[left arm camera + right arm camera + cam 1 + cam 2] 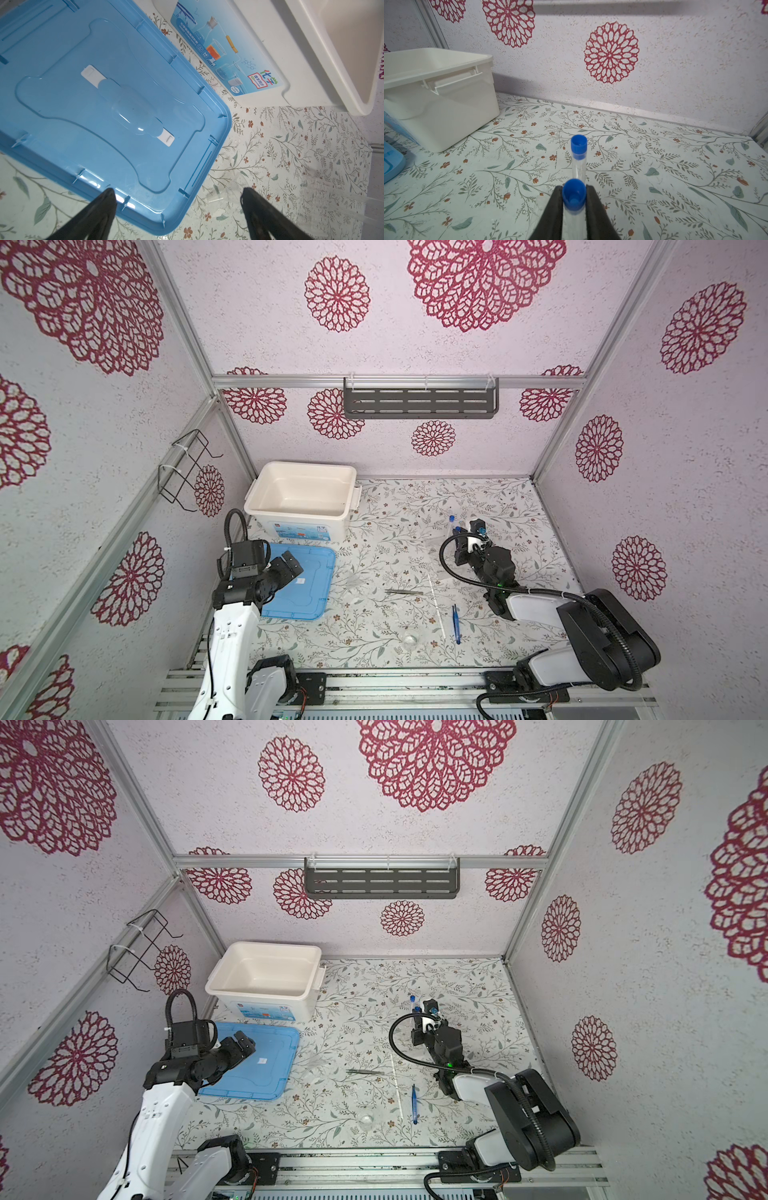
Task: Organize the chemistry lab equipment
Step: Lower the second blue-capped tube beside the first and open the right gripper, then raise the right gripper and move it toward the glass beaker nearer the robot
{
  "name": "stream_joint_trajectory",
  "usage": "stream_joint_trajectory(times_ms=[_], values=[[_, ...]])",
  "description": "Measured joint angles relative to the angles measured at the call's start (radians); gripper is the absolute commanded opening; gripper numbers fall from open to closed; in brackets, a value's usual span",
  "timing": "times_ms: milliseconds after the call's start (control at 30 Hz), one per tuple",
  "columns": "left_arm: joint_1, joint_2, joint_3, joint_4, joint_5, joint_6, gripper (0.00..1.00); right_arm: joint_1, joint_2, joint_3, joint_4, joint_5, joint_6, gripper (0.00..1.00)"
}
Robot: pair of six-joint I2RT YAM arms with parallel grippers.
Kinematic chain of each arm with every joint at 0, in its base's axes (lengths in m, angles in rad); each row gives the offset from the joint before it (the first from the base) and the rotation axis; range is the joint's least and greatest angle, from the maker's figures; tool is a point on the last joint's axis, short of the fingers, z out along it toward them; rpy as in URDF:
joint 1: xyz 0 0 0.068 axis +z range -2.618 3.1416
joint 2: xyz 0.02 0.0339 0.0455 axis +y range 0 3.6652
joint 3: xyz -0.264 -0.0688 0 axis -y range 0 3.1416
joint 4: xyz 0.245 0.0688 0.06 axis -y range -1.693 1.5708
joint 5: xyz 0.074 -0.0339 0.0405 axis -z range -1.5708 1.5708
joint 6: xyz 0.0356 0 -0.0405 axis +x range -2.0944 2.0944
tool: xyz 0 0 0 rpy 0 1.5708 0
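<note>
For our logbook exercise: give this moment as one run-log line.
left gripper: open, over blue plastic lid | right gripper: shut on clear blue-capped test tube | second blue-capped tube: in clear rack | white plastic box: looks empty

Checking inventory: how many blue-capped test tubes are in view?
2. The held test tube is clamped in the right gripper; the second test tube stands in the clear rack just beyond it. No others show.
</note>
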Motion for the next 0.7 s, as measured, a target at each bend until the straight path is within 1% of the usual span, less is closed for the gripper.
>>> stream_joint_trajectory(times_ms=[233,367,600,700], values=[[0.0,0.0,0.0,0.0,0.0,0.0,0.97,0.0,-0.006,-0.006,-0.007,-0.01,-0.001,0.35],[-0.001,0.0,0.0,0.0,0.0,0.0,0.97,0.0,-0.056,-0.005,-0.047,-0.01,0.0,0.41],[-0.001,0.0,0.0,0.0,0.0,0.0,0.97,0.0,-0.222,0.053,-0.225,-0.019,0.001,0.46],[-0.001,-0.002,0.0,0.0,0.0,0.0,0.97,0.0,-0.304,0.118,-0.356,-0.035,0.0,0.48]])
